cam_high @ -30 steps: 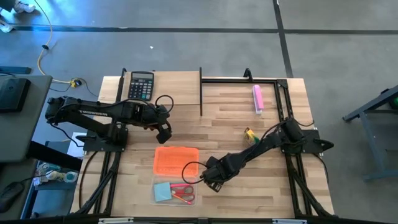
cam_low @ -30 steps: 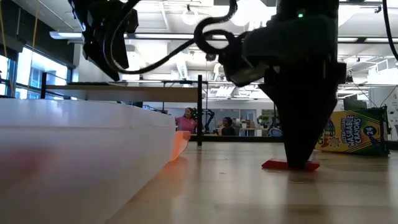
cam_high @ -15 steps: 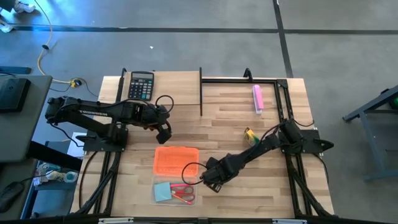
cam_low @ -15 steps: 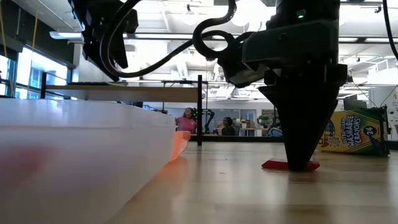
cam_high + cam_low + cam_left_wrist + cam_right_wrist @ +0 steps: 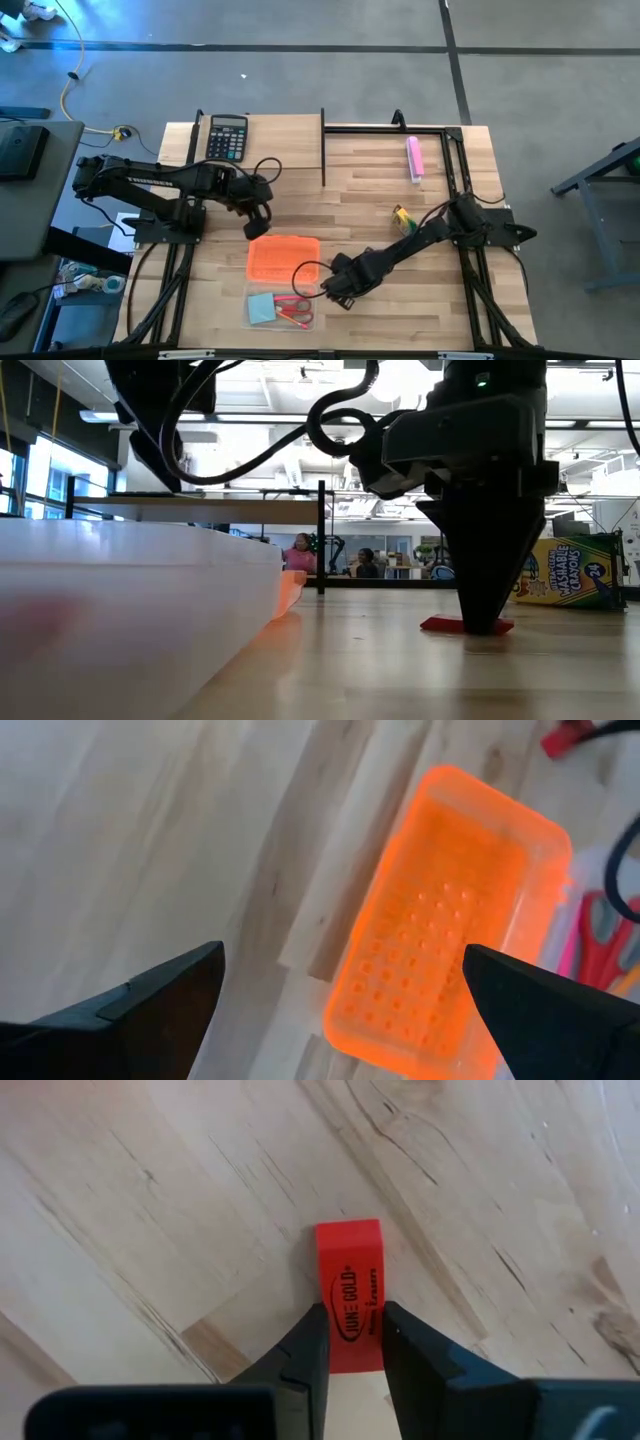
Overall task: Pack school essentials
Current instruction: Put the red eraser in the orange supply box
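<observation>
The notepad [image 5: 262, 308] and scissors [image 5: 294, 310] already lie in the clear box [image 5: 308, 325]. The right hand [image 5: 356, 1342] pinches the red eraser [image 5: 351, 1285] on the worktop [image 5: 380, 190]; the left hand [image 5: 340, 1010] hovers wide over the orange tray [image 5: 455, 910]. Crayons [image 5: 568, 572] remain.

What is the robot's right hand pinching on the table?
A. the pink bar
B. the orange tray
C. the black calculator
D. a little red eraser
D. In the right wrist view the right gripper has its two dark fingers closed on either side of the little red eraser, which lies flat on the wooden table.
</observation>
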